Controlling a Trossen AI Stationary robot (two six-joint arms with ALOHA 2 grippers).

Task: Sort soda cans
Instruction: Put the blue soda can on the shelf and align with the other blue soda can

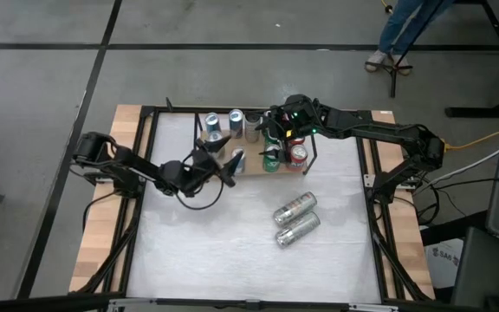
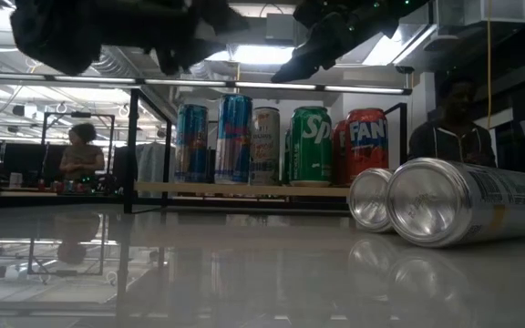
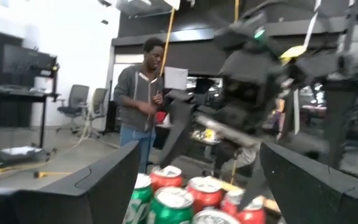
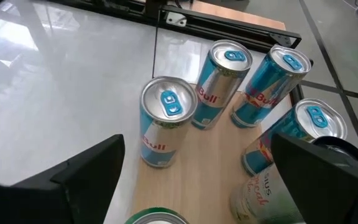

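Observation:
Soda cans stand upright on a wooden board [image 1: 251,172] at the table's far middle: blue-and-silver ones [image 4: 166,121] [image 1: 212,123], green ones [image 2: 310,146] and red ones [image 2: 367,146]. Two silver cans [image 1: 294,208] [image 1: 298,230] lie on their sides on the white table, right of centre. My left gripper [image 1: 230,170] hangs open beside a blue-and-silver can [image 1: 238,160] at the board's near edge, tilted upward, with nothing between its fingers [image 3: 104,183]. My right gripper [image 1: 272,121] hovers open above the board's cans, slanting down, also holding nothing [image 4: 197,168].
Black frame rails [image 1: 145,173] run along the table's left and right sides. A person [image 3: 142,99] stands beyond the far edge, and others [image 2: 80,150] sit in the room behind. The near half of the white table [image 1: 215,251] holds nothing but the two lying cans.

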